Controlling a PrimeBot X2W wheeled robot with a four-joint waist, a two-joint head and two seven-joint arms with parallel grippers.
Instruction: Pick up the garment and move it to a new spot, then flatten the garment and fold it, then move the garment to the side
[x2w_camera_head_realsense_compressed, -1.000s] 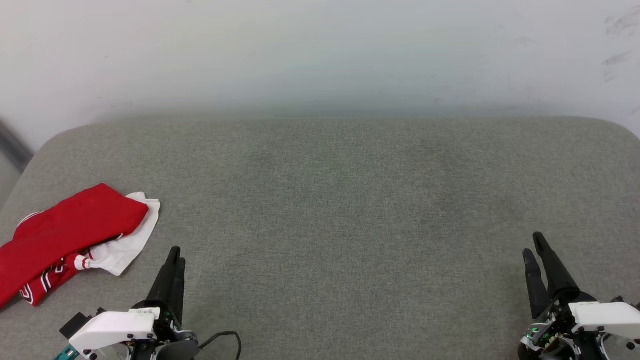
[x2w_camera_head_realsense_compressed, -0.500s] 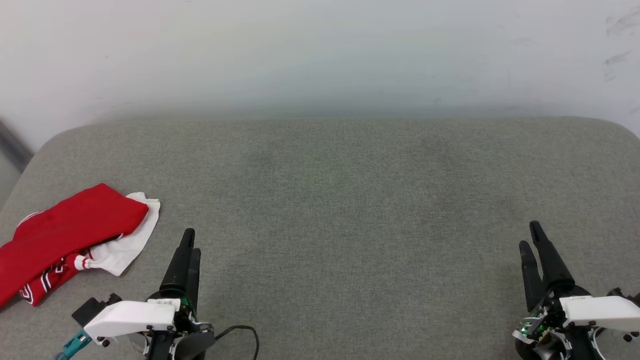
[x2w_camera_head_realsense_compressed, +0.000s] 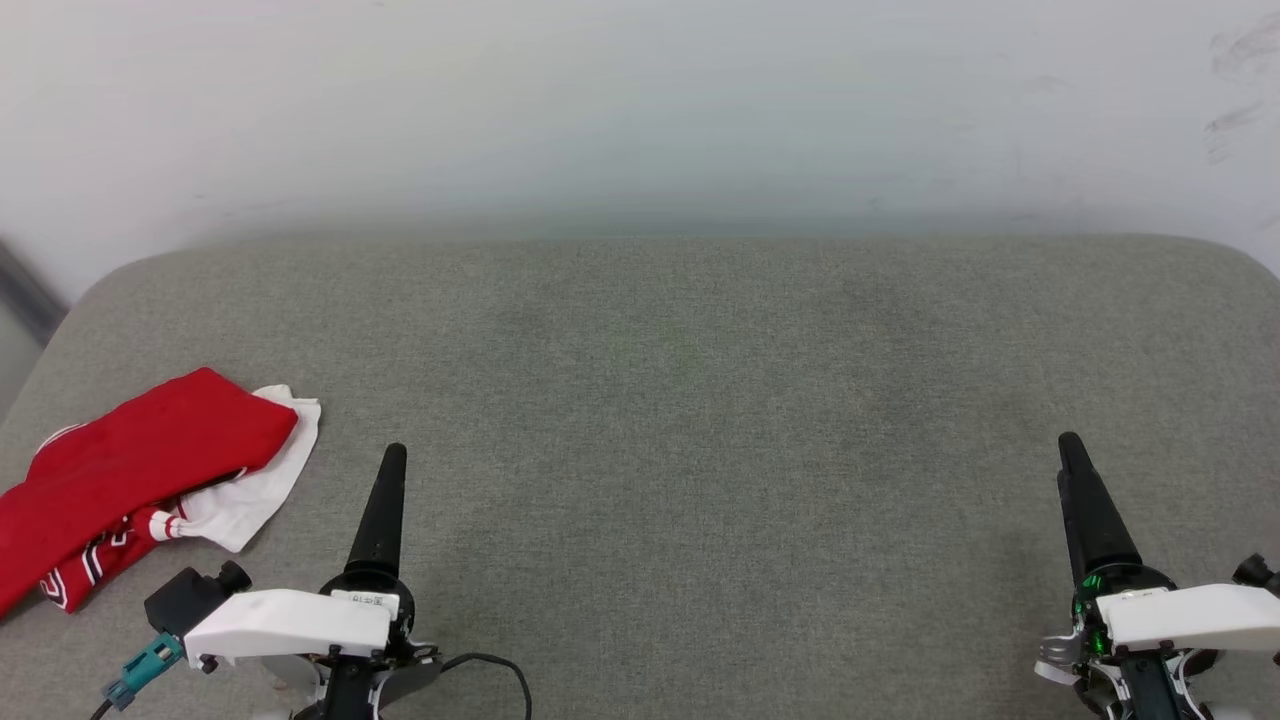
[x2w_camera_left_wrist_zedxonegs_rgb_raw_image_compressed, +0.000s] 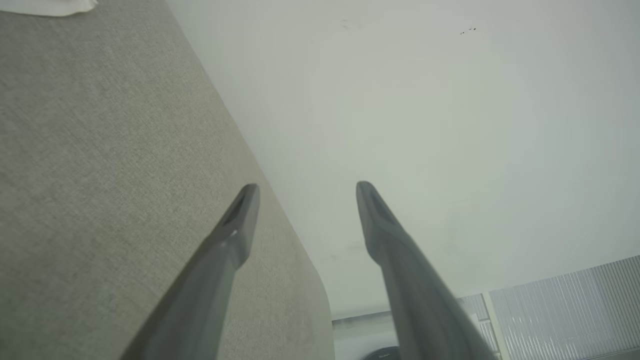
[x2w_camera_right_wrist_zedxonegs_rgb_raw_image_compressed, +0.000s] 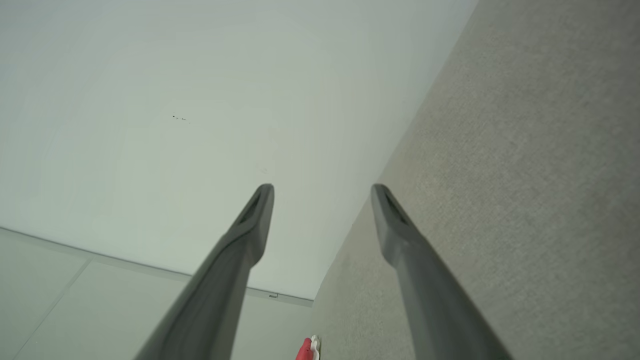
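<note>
The garment (x2w_camera_head_realsense_compressed: 130, 470), a red jersey with a white sleeve and striped trim, lies bunched at the left edge of the grey cushioned surface (x2w_camera_head_realsense_compressed: 680, 400). A sliver of it also appears as a white scrap (x2w_camera_left_wrist_zedxonegs_rgb_raw_image_compressed: 50, 6) and as a red-and-white tip (x2w_camera_right_wrist_zedxonegs_rgb_raw_image_compressed: 307, 350). My left gripper (x2w_camera_head_realsense_compressed: 395, 455) hovers low near the front, right of the garment and apart from it. Its fingers (x2w_camera_left_wrist_zedxonegs_rgb_raw_image_compressed: 235, 235) stand open with nothing between them. My right gripper (x2w_camera_head_realsense_compressed: 1068, 445) is at the front right. Its fingers (x2w_camera_right_wrist_zedxonegs_rgb_raw_image_compressed: 250, 230) are likewise open and hold nothing.
A pale wall (x2w_camera_head_realsense_compressed: 640, 110) rises behind the surface's rounded far edge. A black cable (x2w_camera_head_realsense_compressed: 490, 665) loops by the left wrist. A dark strip (x2w_camera_head_realsense_compressed: 20, 285) shows beyond the surface's left corner.
Both grippers have opened and turned edge-on, so each shows as a single finger from above. The left one moved forward and right; the right one edged forward. The garment has not moved.
</note>
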